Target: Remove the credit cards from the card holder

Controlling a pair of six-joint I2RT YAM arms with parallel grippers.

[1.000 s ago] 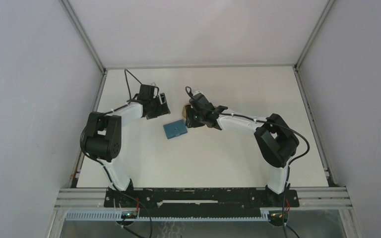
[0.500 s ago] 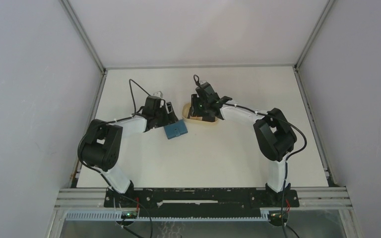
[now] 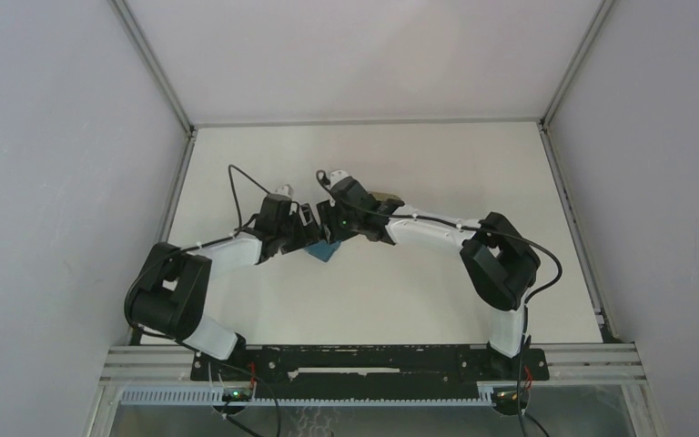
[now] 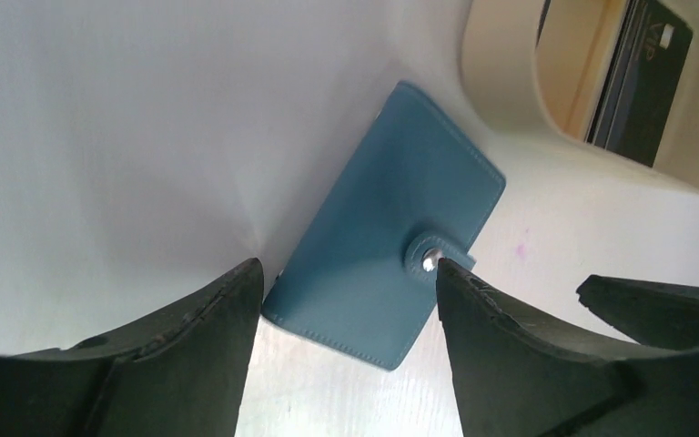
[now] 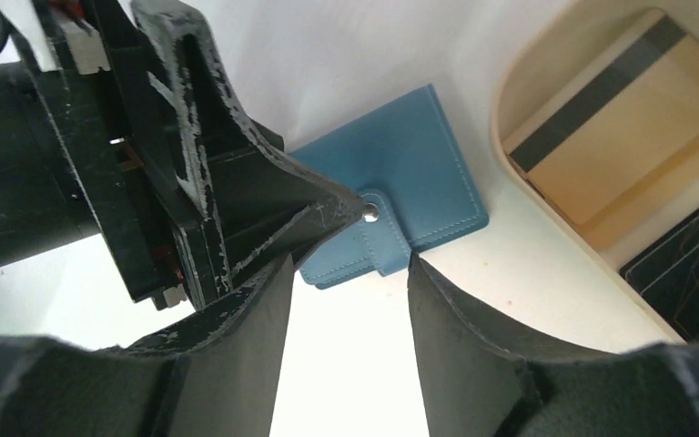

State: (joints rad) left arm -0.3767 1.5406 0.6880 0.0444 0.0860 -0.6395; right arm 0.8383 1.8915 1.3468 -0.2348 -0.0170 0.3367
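Note:
The card holder (image 4: 387,246) is a teal-blue wallet, folded shut with its snap tab (image 4: 428,262) fastened, flat on the table. It also shows in the right wrist view (image 5: 410,182) and as a small patch in the top view (image 3: 325,253). My left gripper (image 4: 346,273) is open, its fingers either side of the wallet's near end. My right gripper (image 5: 348,269) is open just short of the tab edge, facing the left gripper (image 5: 209,191). A tan credit card (image 5: 619,137) with a dark stripe and a black card (image 5: 692,273) lie in the beige tray.
The beige oval tray (image 4: 501,82) stands right beside the wallet, also seen in the right wrist view (image 5: 508,100) and partly behind the right arm in the top view (image 3: 384,197). Both grippers (image 3: 305,235) (image 3: 335,228) crowd together over the wallet.
The left gripper has moved back and right onto the wallet. The right gripper has swung left from over the tray to the wallet. The wallet has turned on the table.

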